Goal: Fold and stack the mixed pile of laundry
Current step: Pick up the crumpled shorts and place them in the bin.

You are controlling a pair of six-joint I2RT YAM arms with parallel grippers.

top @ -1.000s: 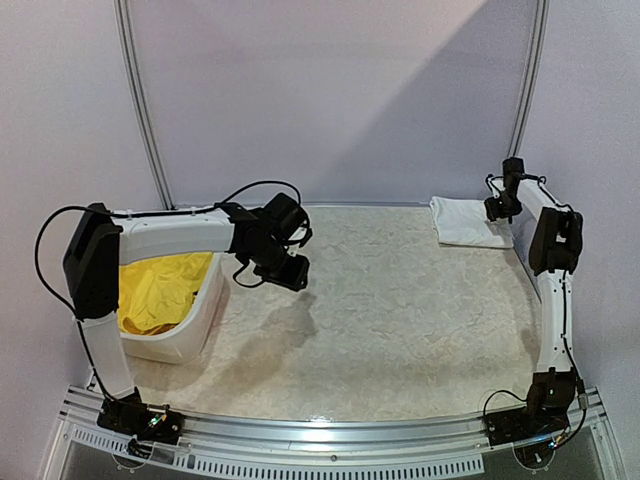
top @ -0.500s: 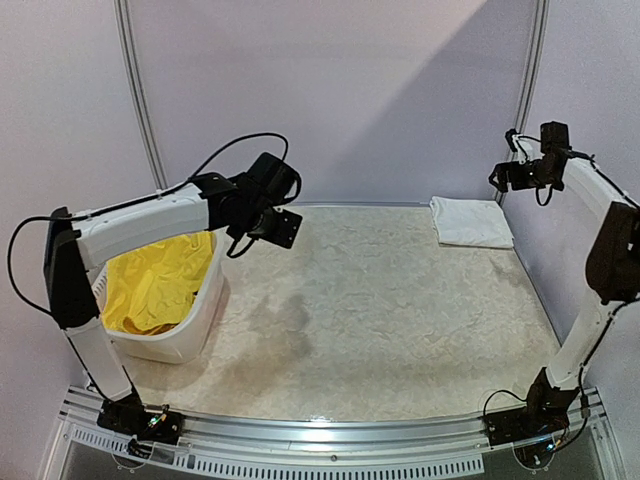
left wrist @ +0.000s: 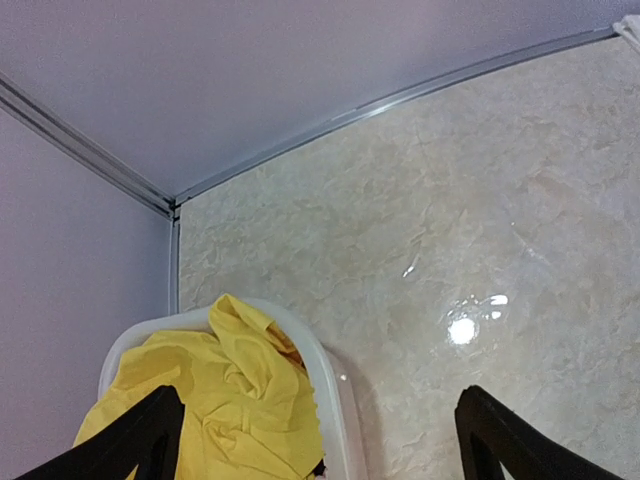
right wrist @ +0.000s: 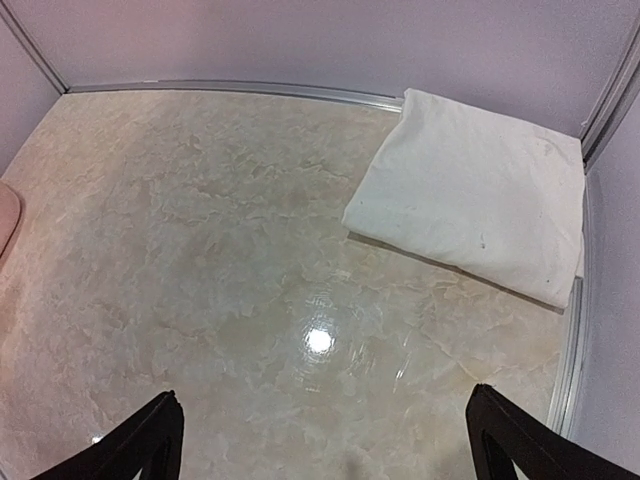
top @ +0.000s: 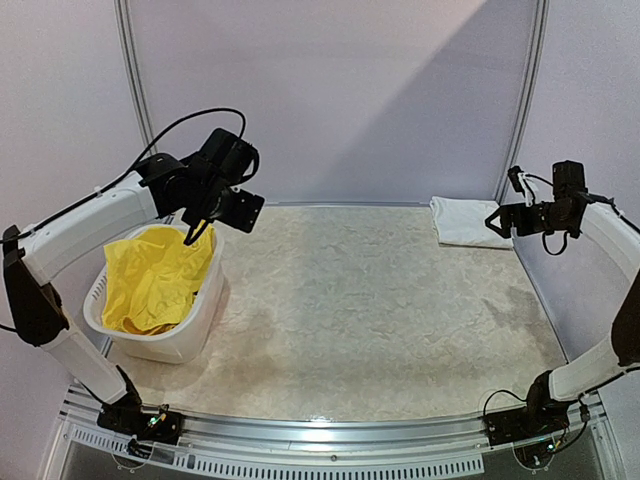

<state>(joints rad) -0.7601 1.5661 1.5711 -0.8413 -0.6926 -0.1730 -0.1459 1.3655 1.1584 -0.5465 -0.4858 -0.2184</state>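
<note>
1. Yellow shorts (top: 155, 285) heaped in white basket (top: 208, 318) at left edge of table (top: 380, 300), bunched up at far rim.
2. White T-shirt (top: 468, 222) folded flat in far-right corner, by wall.
3. My L gripper (left wrist: 320, 440) hangs over basket, fingers spread wide, nothing held.
4. My R gripper (right wrist: 325, 445) near T-shirt, also spread wide, nothing held; broad tabletop between basket & T-shirt.

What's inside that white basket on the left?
A crumpled bright yellow garment fills the white basket, reaching above its rim. Anything lying beneath the yellow cloth is covered, so I cannot tell whether more laundry is in there.
</note>
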